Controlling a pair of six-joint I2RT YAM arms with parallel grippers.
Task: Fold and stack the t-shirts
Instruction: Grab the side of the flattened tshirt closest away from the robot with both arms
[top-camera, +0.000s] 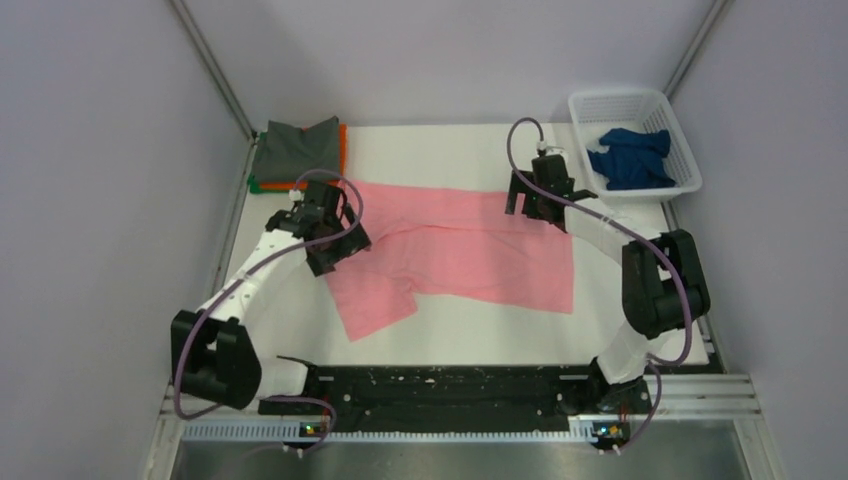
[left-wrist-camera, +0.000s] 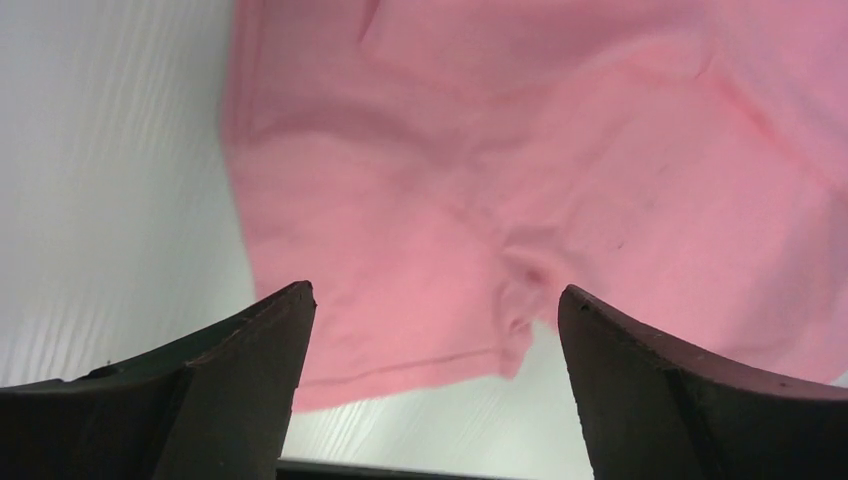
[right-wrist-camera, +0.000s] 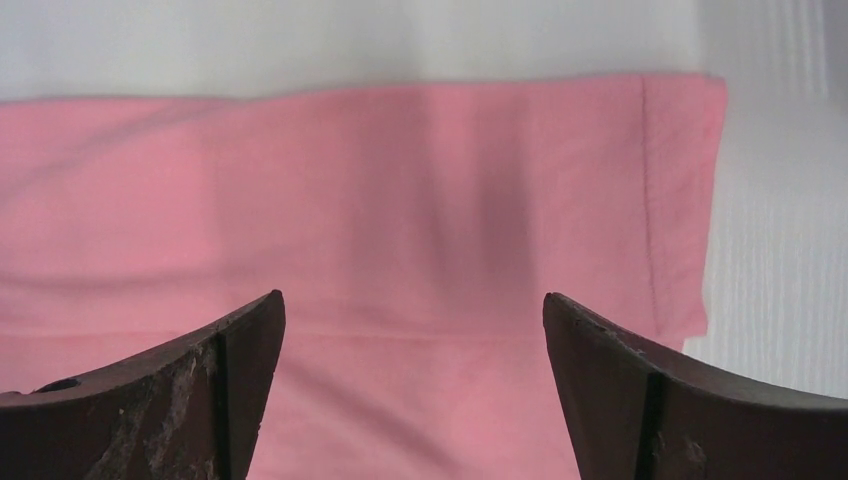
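Left arm (top-camera: 250, 285) rises from its base at lower left of the top view and elbows in toward centre left. Right arm (top-camera: 640, 270) folds from lower right up to upper centre-right. Left gripper (top-camera: 338, 245) and right gripper (top-camera: 535, 200) both point downward. In each wrist view the fingers (left-wrist-camera: 250, 360) stand spread wide apart.

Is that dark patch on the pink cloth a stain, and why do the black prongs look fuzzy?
Right wrist view: the patch on the pink shirt looks like a soft shadow, probably from the right claw, not a stain; left wrist view: the left claw sits close to the lens, so its edges blur; top view: even light, mildly soft.
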